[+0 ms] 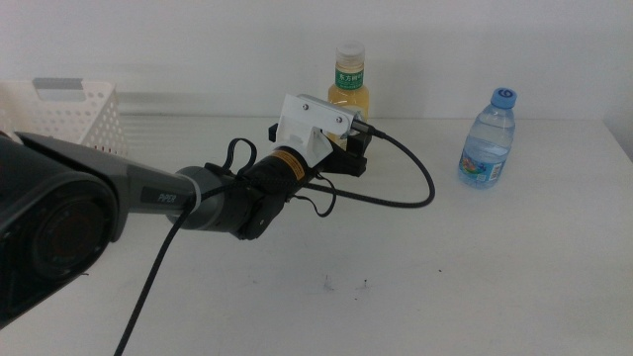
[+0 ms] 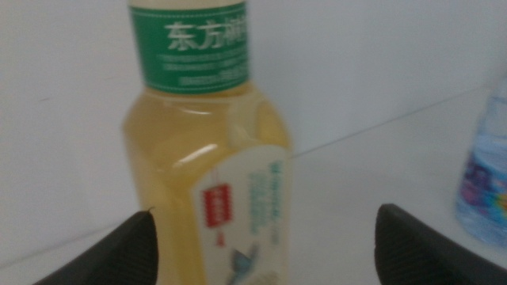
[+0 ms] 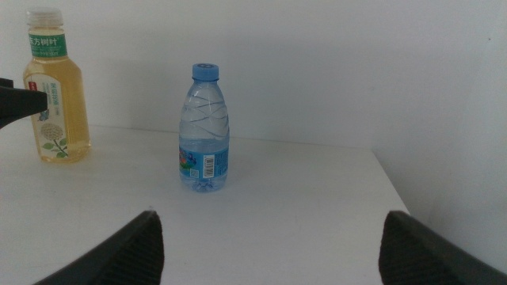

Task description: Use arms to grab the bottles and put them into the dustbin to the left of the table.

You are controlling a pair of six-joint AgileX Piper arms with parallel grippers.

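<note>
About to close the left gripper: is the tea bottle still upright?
Upright: the tea bottle stands cap-up on the table, between the left gripper's open jaws.

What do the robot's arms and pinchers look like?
The left arm is black and rounded, with small white lettering, a yellow ring at its wrist, a white angular bracket and a looping black cable. Both the left gripper and the right gripper have dark pointed jaws.
</note>
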